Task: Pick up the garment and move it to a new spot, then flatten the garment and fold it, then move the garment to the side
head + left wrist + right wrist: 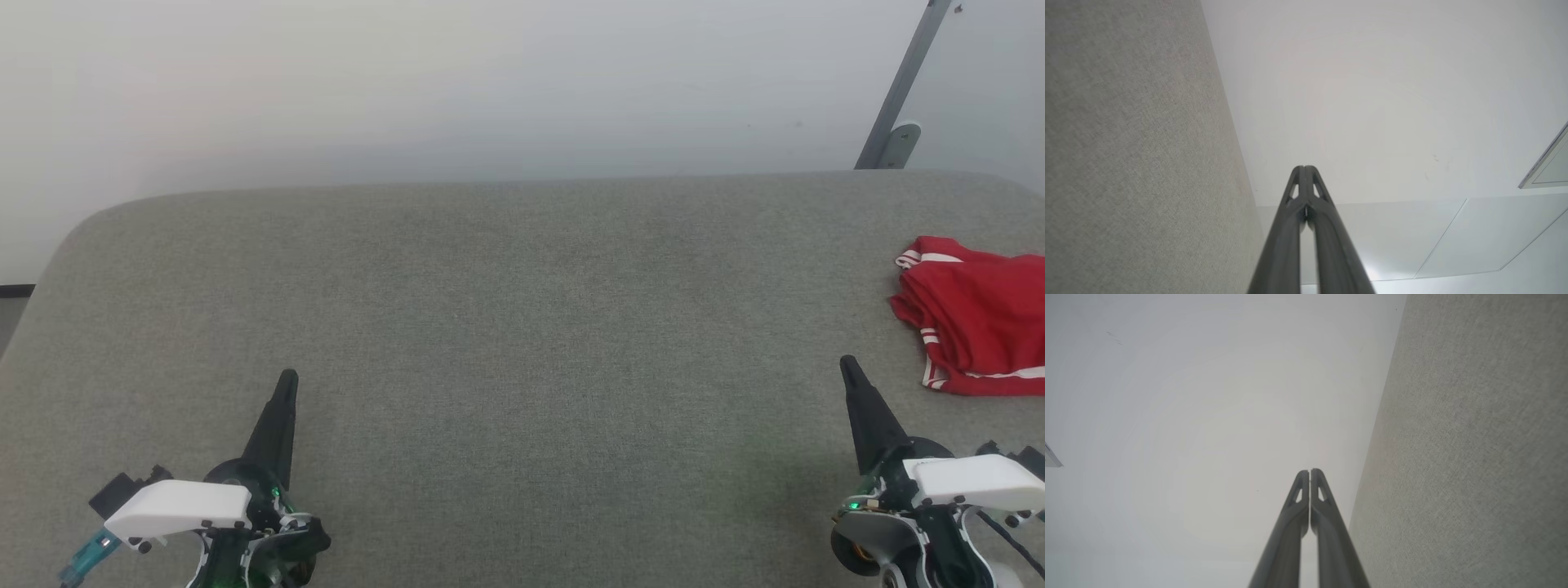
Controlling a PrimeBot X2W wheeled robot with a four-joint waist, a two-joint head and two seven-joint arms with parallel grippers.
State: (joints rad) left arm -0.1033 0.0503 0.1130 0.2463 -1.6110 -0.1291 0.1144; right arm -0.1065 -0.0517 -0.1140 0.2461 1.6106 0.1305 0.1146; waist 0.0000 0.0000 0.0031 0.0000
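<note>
Garment (976,314) sits at the far right of the bench (522,327), partly cut off by the head view's edge. It's a compact red bundle with soft rounded folds, and white striped trim shows at the top left corner and along the lower edge. No print visible from here. It's thin, floppy knit and will sag and crease when lifted. Progress is ambiguous. The pile is compact and off to the side, so it could be the finished fold already parked, but the layers look loose and uneven, so I can't rule out an untouched start. If it's the start, pick, move, flatten, fold and set aside are all left. The bench cover is grey woven fabric, matte, with a fine grain and rounded corners. Right claw (847,363) is just beside the garment's near-left corner, not touching it, fingers pressed together, holding nothing. Left claw (287,377) is well apart at the lower left, also fully closed and empty. The fingers are dark, tapered plastic with cut-outs near the tips. Behind is a plain pale wall (408,82) and a grey metal strut (902,90).
</note>
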